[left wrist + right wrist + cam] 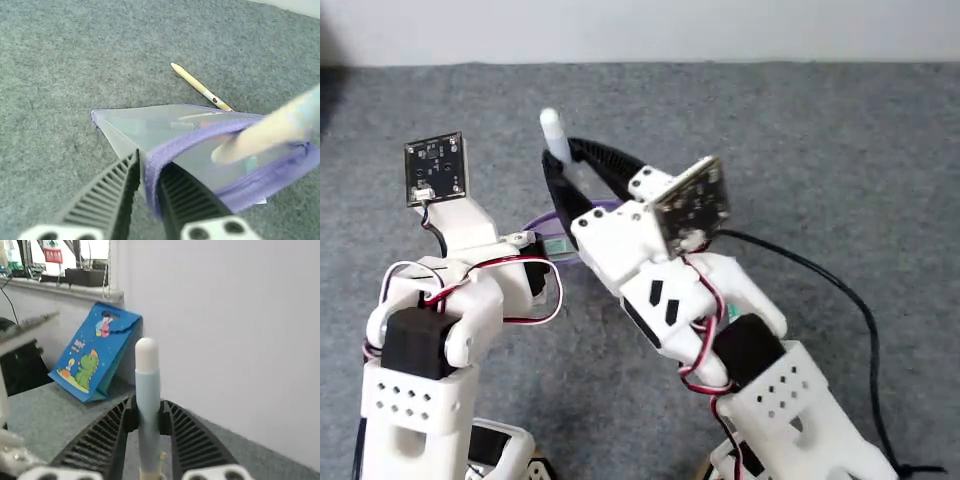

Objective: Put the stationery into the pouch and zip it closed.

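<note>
Left end effector (150,164): jaws nearly together, pinching the purple zip rim at one end of the pouch mouth and holding it up off the counter.
Right end effector (148,408): closed around the barrel of a pale blue pen, which stands upright with its cap up.
Pouch (165,125): translucent body with purple fabric trim. In the high view it sits at 9 o'clock from the right arm's wrist, between the two arms. The mouth is open.
Pale blue pen (147,372): white rounded cap. In the high view it points to 12 o'clock. I cannot tell whether its lower tip is at the mouth or just inside it.
Yellow pen (197,85): lies flat on the counter just beside the pouch's far edge, not yet packed.
Handling, pouch: I judge it light, limp and prone to folding. The stiffer zip rim is the best hold, and the zip pull the next one.
Handling, pens: light, rigid and smooth, so likely to slip or roll. I would grip them mid-barrel.
Counter (820,150): grey felt-like covering that should give some grip. A black cable (840,290) trails at 4 o'clock.
Room: plain white wall (240,340), with a blue dinosaur gift bag (92,360) leaning below a window sill.
</note>
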